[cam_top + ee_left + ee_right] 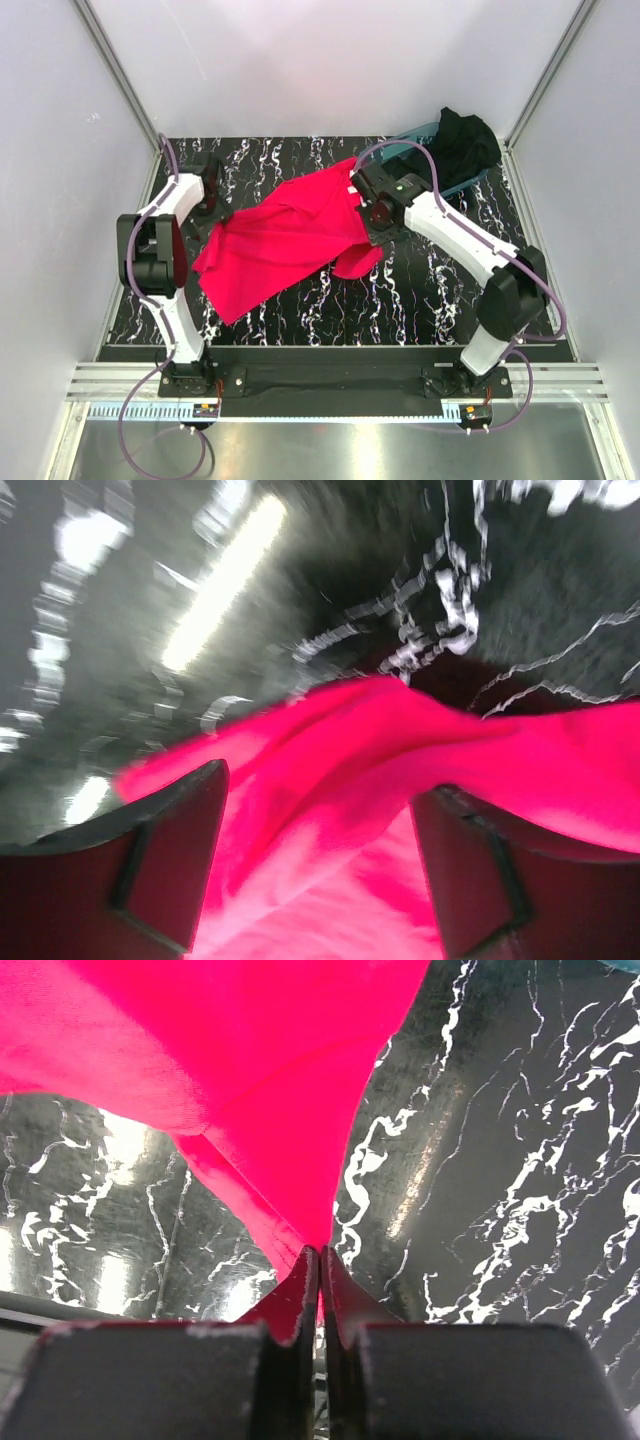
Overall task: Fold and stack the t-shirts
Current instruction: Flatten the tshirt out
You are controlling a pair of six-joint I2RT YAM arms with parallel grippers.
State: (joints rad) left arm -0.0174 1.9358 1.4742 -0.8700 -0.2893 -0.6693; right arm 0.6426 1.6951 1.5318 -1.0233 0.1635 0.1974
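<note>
Red t-shirt (pixel 250 1080) pinched in right hand (pixel 320 1260); overhead alone shows black t-shirt (pixel 466 143).

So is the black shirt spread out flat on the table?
No, the black shirt sits bunched up in the teal tub at the far right corner.

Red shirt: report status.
Right gripper shut on red shirt. Left gripper open, cloth between the jaws. Black shirt heaped in tub, far right. Nothing blocking.
</note>
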